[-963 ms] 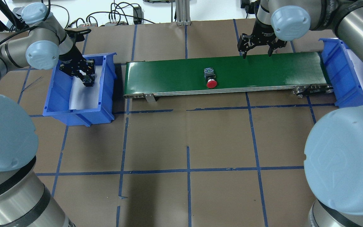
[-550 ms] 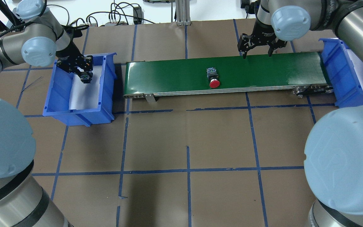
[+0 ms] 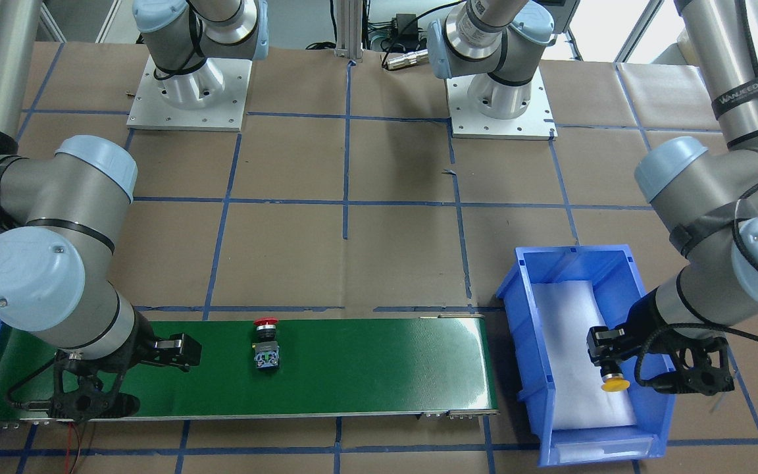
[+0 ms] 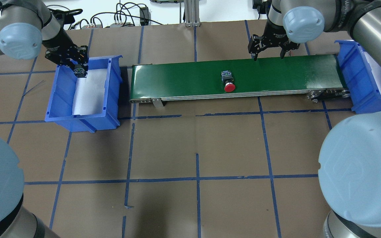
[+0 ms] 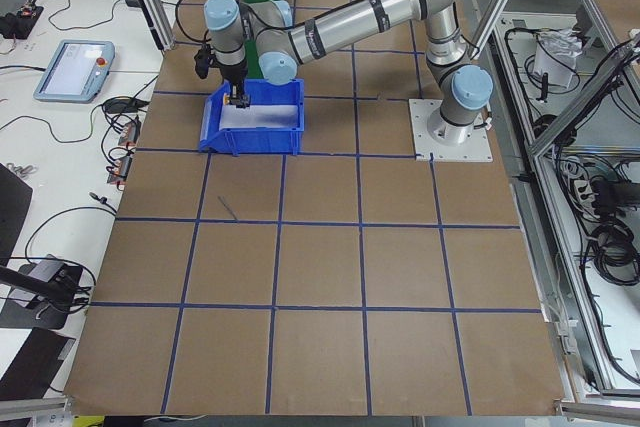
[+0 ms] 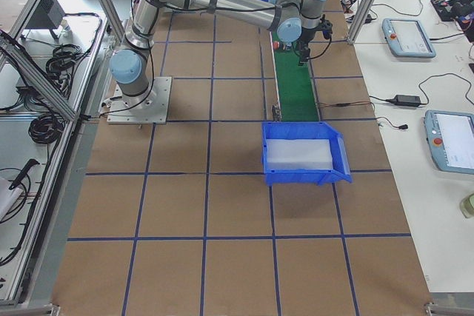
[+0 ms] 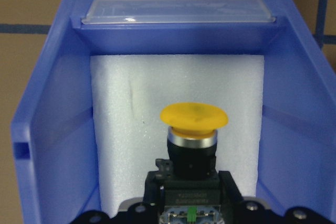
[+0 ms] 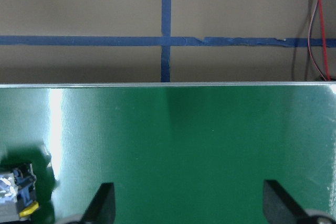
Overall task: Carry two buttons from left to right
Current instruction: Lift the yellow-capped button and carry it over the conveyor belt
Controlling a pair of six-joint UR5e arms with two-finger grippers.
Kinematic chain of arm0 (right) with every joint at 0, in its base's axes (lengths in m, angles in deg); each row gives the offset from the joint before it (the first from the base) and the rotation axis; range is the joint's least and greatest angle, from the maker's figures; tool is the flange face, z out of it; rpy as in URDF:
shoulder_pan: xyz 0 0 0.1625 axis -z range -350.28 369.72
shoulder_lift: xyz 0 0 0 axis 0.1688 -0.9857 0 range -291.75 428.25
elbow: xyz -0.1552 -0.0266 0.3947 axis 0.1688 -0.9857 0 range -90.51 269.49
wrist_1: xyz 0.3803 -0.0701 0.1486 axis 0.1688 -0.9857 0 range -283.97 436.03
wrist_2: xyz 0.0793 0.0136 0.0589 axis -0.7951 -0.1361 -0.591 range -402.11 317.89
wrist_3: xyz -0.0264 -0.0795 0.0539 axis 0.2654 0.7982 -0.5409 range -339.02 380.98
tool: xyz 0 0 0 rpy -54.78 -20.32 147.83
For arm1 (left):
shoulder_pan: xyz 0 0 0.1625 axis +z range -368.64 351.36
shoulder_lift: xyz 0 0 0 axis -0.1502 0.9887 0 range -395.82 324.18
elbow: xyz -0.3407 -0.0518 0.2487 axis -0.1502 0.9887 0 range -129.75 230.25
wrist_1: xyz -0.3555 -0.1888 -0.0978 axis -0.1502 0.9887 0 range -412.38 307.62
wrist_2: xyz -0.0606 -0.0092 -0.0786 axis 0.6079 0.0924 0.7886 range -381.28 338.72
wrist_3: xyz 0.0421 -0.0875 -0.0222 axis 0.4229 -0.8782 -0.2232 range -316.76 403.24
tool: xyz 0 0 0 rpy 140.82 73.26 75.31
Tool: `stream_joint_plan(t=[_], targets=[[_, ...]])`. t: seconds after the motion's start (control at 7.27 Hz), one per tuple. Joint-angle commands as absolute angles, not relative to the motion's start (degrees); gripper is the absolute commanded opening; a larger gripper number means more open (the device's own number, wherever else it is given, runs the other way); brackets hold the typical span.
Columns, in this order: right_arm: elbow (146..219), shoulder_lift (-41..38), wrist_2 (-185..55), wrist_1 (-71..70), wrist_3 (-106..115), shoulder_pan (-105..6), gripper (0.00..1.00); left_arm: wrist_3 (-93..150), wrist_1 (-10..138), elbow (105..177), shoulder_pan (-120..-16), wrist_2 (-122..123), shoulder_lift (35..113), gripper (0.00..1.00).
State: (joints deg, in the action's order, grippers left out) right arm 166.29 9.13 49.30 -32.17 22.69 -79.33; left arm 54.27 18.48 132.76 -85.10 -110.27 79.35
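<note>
The red button [image 4: 229, 86] lies on its side on the green conveyor belt [image 4: 184, 77], a little right of the middle; it also shows in the front view [image 3: 266, 339]. My left gripper [image 4: 79, 72] is shut on the yellow button [image 3: 614, 384] and holds it above the far end of the left blue bin [image 4: 111, 86]. The left wrist view shows its yellow cap [image 7: 193, 124] over the white foam. My right gripper [image 4: 269, 56] is open and empty at the belt's far edge, right of the red button. The red button's grey block [image 8: 13, 198] shows at the right wrist view's lower left.
A second blue bin [image 4: 359, 82] with a white liner stands at the belt's right end. Brown paper with blue tape lines covers the table [image 4: 197, 148]. Cables [image 4: 124, 16] lie behind the belt.
My left gripper has lifted the yellow button up. The red button has travelled right along the belt. The right gripper has stayed in place.
</note>
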Motion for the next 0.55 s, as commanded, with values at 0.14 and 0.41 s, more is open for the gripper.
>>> stream_joint_plan(t=[0.14,0.41], targets=[[166.22,9.36,49.30,-32.69,20.71,-79.40,1.00,53.18,22.14,131.73,-85.72,-111.37,74.59,0.18],[166.22,9.53,49.30,-32.86,19.41,-79.40,1.00,50.02,22.33,131.90,-90.52,-111.81,72.73,0.18]])
